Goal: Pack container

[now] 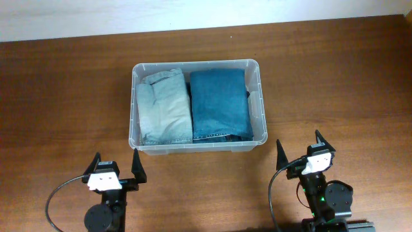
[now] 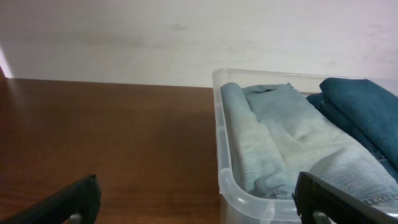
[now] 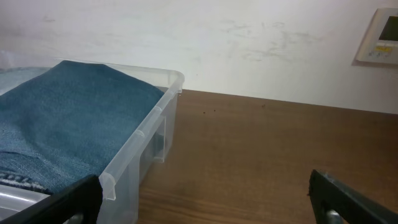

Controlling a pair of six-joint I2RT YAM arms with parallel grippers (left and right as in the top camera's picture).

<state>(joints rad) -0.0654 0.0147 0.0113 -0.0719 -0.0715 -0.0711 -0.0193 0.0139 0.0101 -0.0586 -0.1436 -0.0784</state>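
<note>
The clear plastic container [image 1: 197, 148] stands mid-table. It holds folded light-blue jeans [image 1: 164, 106] on the left and folded dark-blue jeans [image 1: 219, 103] on the right. My left gripper [image 1: 116, 166] is open and empty near the front edge, in front of the container's left corner. My right gripper [image 1: 302, 149] is open and empty, to the front right of the container. The left wrist view shows the container's near corner [image 2: 239, 186] and the light jeans [image 2: 280, 137]. The right wrist view shows its right rim [image 3: 143, 134] and the dark jeans [image 3: 68, 112].
The brown wooden table [image 1: 64, 96] surrounds the container. A white wall [image 2: 124, 37] runs along the far edge. A wall control panel [image 3: 379, 37] shows at the upper right of the right wrist view.
</note>
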